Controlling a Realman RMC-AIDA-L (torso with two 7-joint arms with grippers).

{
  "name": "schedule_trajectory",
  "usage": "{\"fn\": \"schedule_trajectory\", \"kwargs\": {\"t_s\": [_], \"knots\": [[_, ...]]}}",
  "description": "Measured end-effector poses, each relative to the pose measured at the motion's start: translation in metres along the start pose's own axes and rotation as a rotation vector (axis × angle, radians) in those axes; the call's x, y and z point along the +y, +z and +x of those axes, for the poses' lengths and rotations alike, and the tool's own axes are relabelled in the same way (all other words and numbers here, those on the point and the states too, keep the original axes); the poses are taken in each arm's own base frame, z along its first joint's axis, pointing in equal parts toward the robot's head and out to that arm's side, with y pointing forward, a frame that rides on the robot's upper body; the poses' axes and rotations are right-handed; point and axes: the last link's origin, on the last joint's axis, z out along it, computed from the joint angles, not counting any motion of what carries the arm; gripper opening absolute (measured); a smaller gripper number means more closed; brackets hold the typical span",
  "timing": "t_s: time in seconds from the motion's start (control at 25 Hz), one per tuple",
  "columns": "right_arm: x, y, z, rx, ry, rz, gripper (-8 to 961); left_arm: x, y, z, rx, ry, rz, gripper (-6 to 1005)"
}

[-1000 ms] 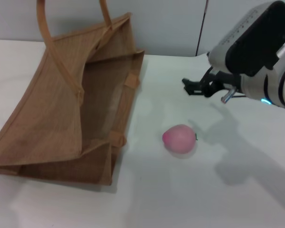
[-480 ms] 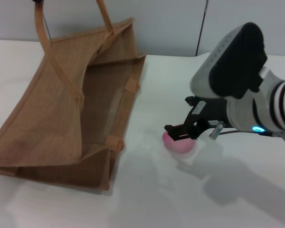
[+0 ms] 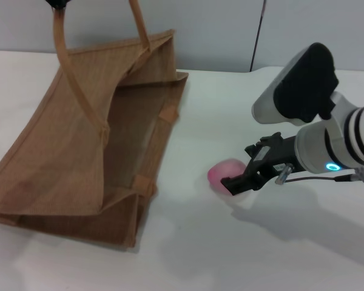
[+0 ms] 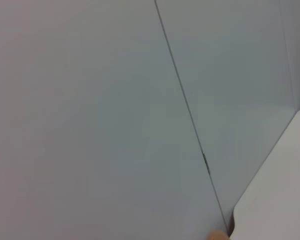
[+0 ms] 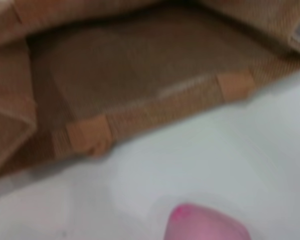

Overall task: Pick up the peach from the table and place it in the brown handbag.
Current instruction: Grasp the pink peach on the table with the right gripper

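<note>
The peach (image 3: 221, 171), pale pink with a deeper pink tip, lies on the white table (image 3: 194, 254) just right of the brown handbag (image 3: 79, 133). My right gripper (image 3: 238, 180) is low at the peach's right side, open, with a black fingertip in front of the fruit. In the right wrist view the peach (image 5: 205, 225) sits close, with the bag's open mouth (image 5: 115, 65) beyond it. My left gripper (image 3: 56, 3) is at the top edge, shut on one loop handle (image 3: 64, 42) and holding it up. A tan tip of the handle (image 4: 218, 235) shows in the left wrist view.
The bag lies tilted with its mouth facing the peach; its second handle (image 3: 139, 27) rises at the back. A grey wall with a vertical seam (image 3: 258, 36) stands behind the table. Bare tabletop lies in front of and to the right of the peach.
My right gripper came down from the back right to the peach and now sits against its right side. The held handle and the bag's upper edge shifted slightly to the right.
</note>
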Motion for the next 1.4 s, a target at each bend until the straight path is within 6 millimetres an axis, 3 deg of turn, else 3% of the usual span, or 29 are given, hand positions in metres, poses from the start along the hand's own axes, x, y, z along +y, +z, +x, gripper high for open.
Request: {"fn": "schedule_trajectory", "kwargs": {"t_s": [1.4], "knots": [[-0.014, 0.029, 0.007, 0.097, -0.029, -0.027, 891, 0.005, 0.010, 0.008, 0.000, 0.023, -0.026, 123]]}}
